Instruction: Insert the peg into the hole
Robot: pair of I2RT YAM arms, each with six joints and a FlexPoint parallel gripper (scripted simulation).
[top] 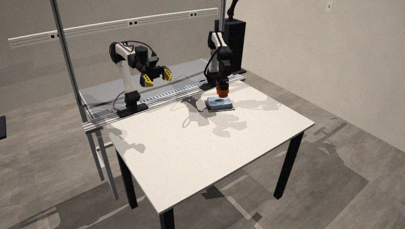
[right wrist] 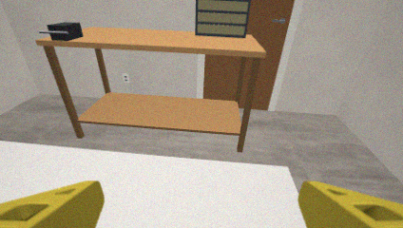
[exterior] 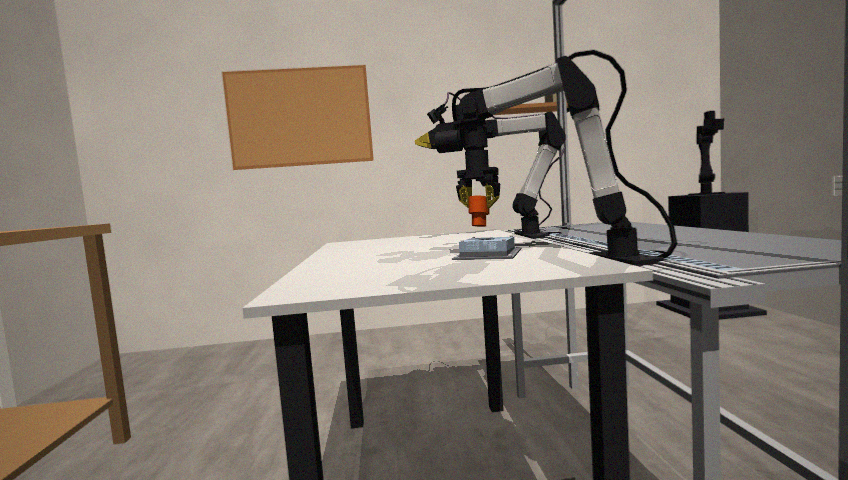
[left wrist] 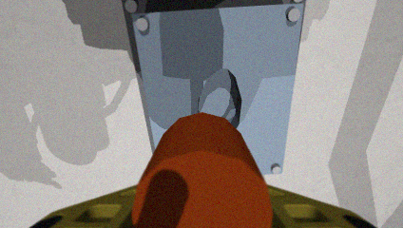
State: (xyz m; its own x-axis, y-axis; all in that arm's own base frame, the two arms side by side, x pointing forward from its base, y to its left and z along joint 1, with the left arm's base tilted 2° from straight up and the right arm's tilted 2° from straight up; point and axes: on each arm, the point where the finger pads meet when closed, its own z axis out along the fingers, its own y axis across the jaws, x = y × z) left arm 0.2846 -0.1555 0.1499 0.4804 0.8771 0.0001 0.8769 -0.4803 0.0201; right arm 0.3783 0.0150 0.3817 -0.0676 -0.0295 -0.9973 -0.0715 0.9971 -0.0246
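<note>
My left gripper [exterior: 478,201] is shut on an orange stepped peg [top: 223,93] [exterior: 478,209] [left wrist: 204,171], thick above and narrower below. The peg hangs upright, with a visible gap between its lower end and the blue plate [top: 219,106] [exterior: 486,246] [left wrist: 271,123]. The plate lies on a dark base on the table. Its round hole [top: 219,99] [left wrist: 219,101] is partly hidden by the peg in the left wrist view, showing just beyond the peg's tip. My right gripper [top: 157,78] [right wrist: 201,190] is open and empty, raised away from the plate.
The white table [top: 181,159] [exterior: 357,270] carries the plate near the arm-mounting rail [top: 170,98]. Small round studs [left wrist: 293,14] stand at the plate's corners. A wooden bench [right wrist: 157,40] stands beyond the table.
</note>
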